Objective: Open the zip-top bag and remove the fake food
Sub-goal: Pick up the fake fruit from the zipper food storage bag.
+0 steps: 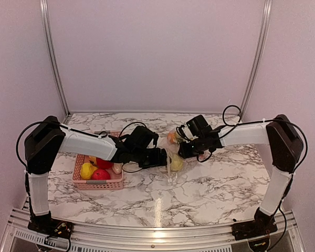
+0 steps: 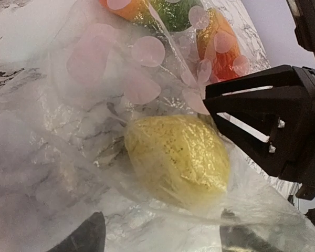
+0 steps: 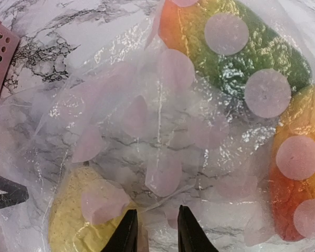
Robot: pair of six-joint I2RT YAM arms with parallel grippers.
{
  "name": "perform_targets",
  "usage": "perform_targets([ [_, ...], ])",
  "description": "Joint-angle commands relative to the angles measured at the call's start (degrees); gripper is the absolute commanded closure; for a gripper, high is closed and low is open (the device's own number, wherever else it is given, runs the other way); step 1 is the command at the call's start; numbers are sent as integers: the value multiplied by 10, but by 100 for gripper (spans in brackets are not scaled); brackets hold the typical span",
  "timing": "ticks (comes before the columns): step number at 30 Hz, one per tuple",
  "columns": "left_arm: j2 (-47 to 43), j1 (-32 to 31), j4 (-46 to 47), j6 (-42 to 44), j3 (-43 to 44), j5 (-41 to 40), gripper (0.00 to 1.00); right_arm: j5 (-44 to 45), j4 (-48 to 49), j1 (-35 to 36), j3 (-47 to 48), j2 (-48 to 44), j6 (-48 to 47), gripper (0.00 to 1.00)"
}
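Note:
The zip-top bag (image 1: 174, 157) lies crumpled mid-table between my two grippers. It holds fake food: a yellow lemon (image 2: 176, 160), a green piece (image 3: 262, 58) and an orange-red piece (image 3: 294, 178). My left gripper (image 1: 161, 156) is open; in the left wrist view (image 2: 160, 239) its fingers stand wide apart on either side of the bag's film, just short of the lemon. My right gripper (image 1: 185, 149) is opposite it. In the right wrist view (image 3: 157, 231) its fingers are close together with an open gap between them.
A pink perforated basket (image 1: 84, 184) stands left of the bag, under my left arm, with yellow and red fruits in it. Its corner shows in the right wrist view (image 3: 0, 58). The right gripper's black body fills the right of the left wrist view (image 2: 268, 121).

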Motion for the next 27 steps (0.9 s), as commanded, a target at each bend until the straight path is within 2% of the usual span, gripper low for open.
perform_targets([
  [1, -2, -5, -2, 12, 22, 8, 23, 2, 0, 18, -10, -3, -7, 74],
  [12, 39, -19, -101, 45, 88, -20, 19, 2, 7, 22, -22, -11, -8, 69],
  [21, 63, -26, -155, 61, 125, -39, 17, -4, 16, 24, -34, -8, -11, 58],
  [27, 70, -28, -170, 70, 134, -49, 13, -3, 21, 23, -33, -8, -7, 60],
])
